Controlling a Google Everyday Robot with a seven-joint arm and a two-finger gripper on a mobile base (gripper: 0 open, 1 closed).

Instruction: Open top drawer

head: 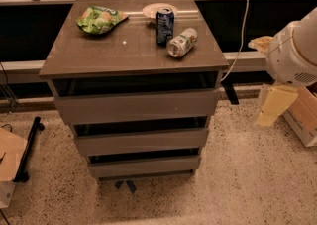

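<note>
The top drawer (136, 106) is the widest of three grey-brown flat fronts in a cabinet at the centre of the camera view. Its front stands a little forward of the cabinet top, with a dark gap above it. A white rounded part of my arm (293, 50) shows, at the right edge, to the right of the cabinet and apart from it. My gripper is in view there, with pale yellow fingers. Nothing touches the drawer front.
On the cabinet top (99, 50) lie a green chip bag (99, 19), a white bowl (157, 9), an upright blue can (164, 25) and a tipped can (182, 42). A black piece (229, 92) and a white cable (241, 35) are by the drawer's right end. Cardboard boxes (302, 115) stand at the right.
</note>
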